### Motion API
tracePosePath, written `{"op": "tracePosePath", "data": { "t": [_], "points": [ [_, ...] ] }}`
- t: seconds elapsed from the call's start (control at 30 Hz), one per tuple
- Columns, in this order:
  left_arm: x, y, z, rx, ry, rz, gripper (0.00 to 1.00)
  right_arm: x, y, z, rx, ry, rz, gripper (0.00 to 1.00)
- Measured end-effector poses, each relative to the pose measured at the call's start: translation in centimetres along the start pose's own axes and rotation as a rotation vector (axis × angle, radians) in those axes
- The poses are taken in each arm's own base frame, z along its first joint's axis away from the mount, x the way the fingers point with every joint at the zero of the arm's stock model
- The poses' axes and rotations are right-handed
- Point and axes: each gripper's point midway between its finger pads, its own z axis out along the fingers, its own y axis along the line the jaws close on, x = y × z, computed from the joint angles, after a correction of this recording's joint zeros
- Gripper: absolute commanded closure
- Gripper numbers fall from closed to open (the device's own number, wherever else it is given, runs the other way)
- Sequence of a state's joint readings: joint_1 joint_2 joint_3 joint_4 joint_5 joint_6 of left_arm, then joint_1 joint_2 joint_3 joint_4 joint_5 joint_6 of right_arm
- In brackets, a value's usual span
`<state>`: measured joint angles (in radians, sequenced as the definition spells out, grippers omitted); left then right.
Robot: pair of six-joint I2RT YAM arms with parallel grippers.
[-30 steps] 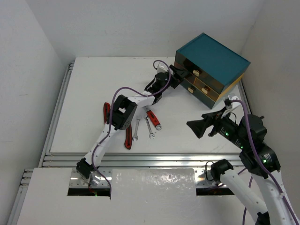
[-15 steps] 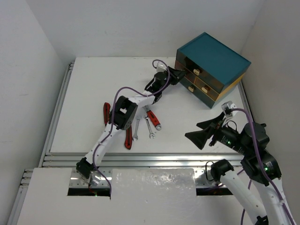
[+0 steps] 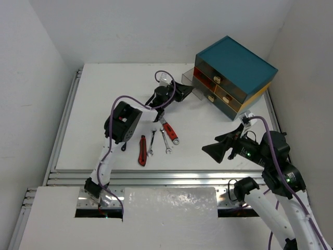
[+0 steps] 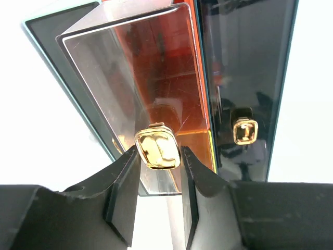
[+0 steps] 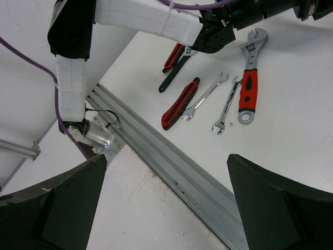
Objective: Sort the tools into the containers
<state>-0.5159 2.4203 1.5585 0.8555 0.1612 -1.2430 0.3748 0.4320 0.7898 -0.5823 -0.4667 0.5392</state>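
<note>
My left gripper (image 4: 158, 156) is shut on the cream knob (image 4: 157, 147) of a smoky translucent drawer (image 4: 130, 73), which stands pulled out of the teal-topped chest (image 3: 235, 65). In the top view the drawer (image 3: 188, 79) juts left of the chest, with the left gripper (image 3: 181, 92) at its front. A red-handled adjustable wrench (image 5: 248, 86), two slim silver spanners (image 5: 205, 96) (image 5: 228, 104), two red-and-black-handled tools (image 5: 180, 103) and a black-handled wrench lie on the table. My right gripper (image 5: 166, 208) hangs open and empty above the table's front rail.
The left arm (image 3: 122, 122) reaches across the tools and partly covers the black-handled wrench in the top view. Other drawers (image 3: 225, 92) in the chest stay shut. An aluminium rail (image 5: 171, 156) runs along the table's near edge. White walls close in both sides.
The left gripper closed on the knob and drew the drawer out to the left, its arm swinging left with it. The right gripper sank slightly and stayed open.
</note>
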Motion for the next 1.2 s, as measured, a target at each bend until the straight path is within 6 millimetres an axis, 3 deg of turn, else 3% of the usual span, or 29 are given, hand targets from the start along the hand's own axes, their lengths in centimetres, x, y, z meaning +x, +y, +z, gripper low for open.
{"op": "tracePosePath", "data": {
  "t": [0.07, 0.13, 0.17, 0.2, 0.37, 0.47, 0.6, 0.7, 0.8, 0.87, 0.97, 1.03, 1.13, 1.2],
  "points": [
    [-0.5, 0.0, -0.5, 0.006, 0.008, 0.001, 0.63, 0.0, 0.0, 0.1, -0.006, 0.002, 0.0, 0.01],
    [-1.2, 0.3, -0.9, 0.005, 0.001, 0.011, 0.38, 0.1, -0.1, 0.3, -0.005, 0.006, 0.003, 0.01],
    [-1.7, 0.6, -1.2, -0.002, -0.012, 0.015, 0.13, 0.1, -0.2, 0.4, -0.005, 0.009, 0.005, 0.01],
    [-2.5, 0.9, -1.7, -0.013, -0.027, 0.019, 0.01, 0.2, -0.3, 0.6, -0.003, 0.013, 0.008, 0.01],
    [-6.1, 1.3, -5.1, -0.087, -0.114, 0.026, 0.0, 1.5, -2.0, 2.2, 0.038, 0.078, 0.047, 0.01],
    [-8.2, -0.4, -8.1, -0.131, -0.168, 0.057, 0.0, 3.1, -4.0, 3.9, 0.085, 0.142, 0.086, 0.01],
    [-11.4, -5.2, -11.9, -0.224, -0.246, 0.146, 0.0, 6.2, -6.6, 7.0, 0.166, 0.275, 0.116, 0.04],
    [-14.0, -10.9, -15.9, -0.301, -0.327, 0.252, 0.0, 9.9, -6.8, 10.0, 0.207, 0.429, 0.058, 0.14],
    [-15.8, -16.3, -21.5, -0.369, -0.399, 0.346, 0.0, 12.7, -7.4, 13.8, 0.287, 0.563, -0.011, 0.19],
    [-15.8, -18.2, -26.1, -0.423, -0.423, 0.391, 0.0, 13.8, -7.8, 16.4, 0.348, 0.628, -0.066, 0.22],
    [-14.5, -17.9, -32.7, -0.497, -0.431, 0.443, 0.0, 14.4, -7.9, 20.3, 0.395, 0.655, -0.129, 0.33],
    [-13.1, -15.9, -36.8, -0.559, -0.412, 0.485, 0.0, 14.8, -7.5, 22.7, 0.404, 0.669, -0.162, 0.39],
    [-11.1, -12.7, -41.2, -0.652, -0.348, 0.554, 0.0, 16.2, -7.7, 25.2, 0.42, 0.695, -0.194, 0.48],
    [-10.4, -12.1, -42.9, -0.664, -0.326, 0.605, 0.0, 17.5, -8.5, 25.7, 0.444, 0.728, -0.215, 0.55]
  ]
}}
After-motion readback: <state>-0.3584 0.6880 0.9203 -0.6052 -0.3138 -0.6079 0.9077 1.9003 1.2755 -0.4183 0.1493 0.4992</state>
